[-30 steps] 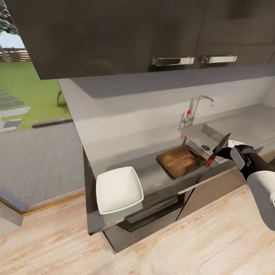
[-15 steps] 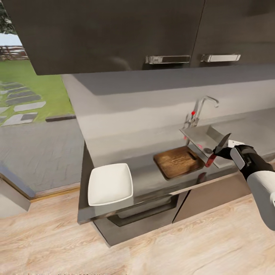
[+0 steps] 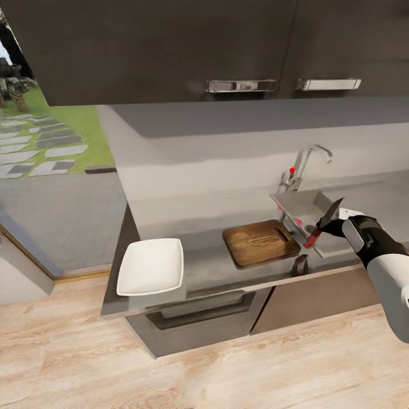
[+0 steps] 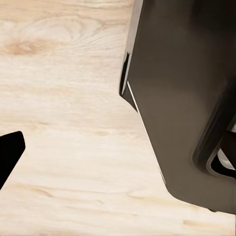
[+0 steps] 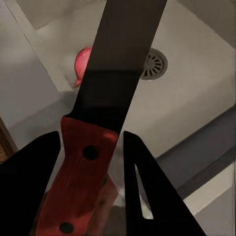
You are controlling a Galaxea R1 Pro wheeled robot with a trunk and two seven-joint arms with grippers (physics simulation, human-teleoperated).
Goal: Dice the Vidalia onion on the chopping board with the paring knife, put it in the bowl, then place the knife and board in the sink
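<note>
The right gripper [image 3: 328, 225] is closed on the knife [image 3: 324, 222], held above the sink [image 3: 301, 205], blade up. The board [image 3: 260, 243] lies beside the sink; the bowl [image 3: 151, 267] sits at the bench's [image 3: 210, 272] left front corner. Whether the left gripper [image 4: 9, 155] is open or closed, I cannot tell.

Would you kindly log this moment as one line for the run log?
right gripper: shut on paring knife | knife: over sink | chopping board: bare, on countertop | bowl: empty

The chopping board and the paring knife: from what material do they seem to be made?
The chopping board looks like brown wood, matte, with visible grain lines. The paring knife, held in the right gripper, seems to have a dark, dull metal blade; its red handle with dark rivets could be plastic or painted wood.
</note>
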